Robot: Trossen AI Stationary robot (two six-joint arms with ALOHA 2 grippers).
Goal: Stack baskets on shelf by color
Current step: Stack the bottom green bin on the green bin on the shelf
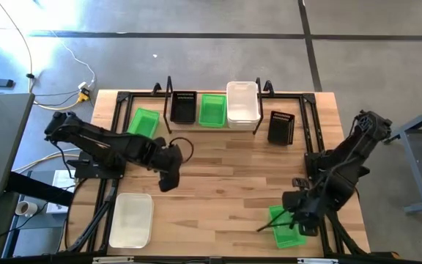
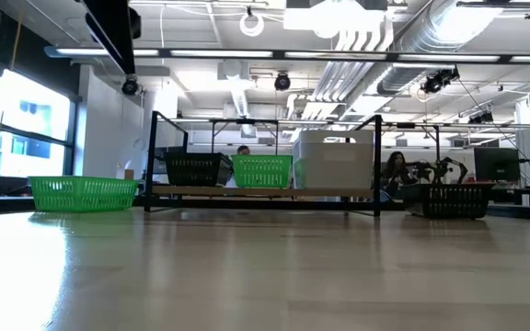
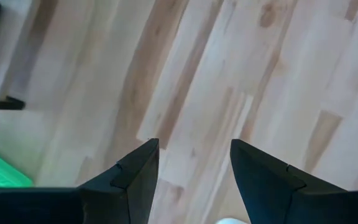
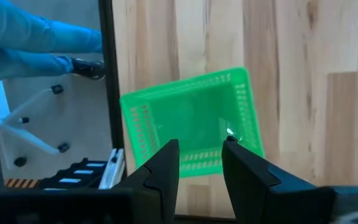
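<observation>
Baskets (image 1: 212, 110) line the shelf (image 2: 265, 191) overhead; the high and wrist views show the right gripper (image 4: 201, 152) spread above a green basket (image 4: 191, 121).

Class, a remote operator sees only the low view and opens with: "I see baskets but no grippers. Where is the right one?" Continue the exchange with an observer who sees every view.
Observer: The right gripper hangs, fingers apart, over a green basket at the table edge opposite the shelf, on the right arm's side.
Operator: And the left one?
Observer: The left gripper is open over bare tabletop, left of the middle.
Operator: Any other basket hidden from me?
Observer: A white basket lies at the same edge, on the left arm's side.
</observation>
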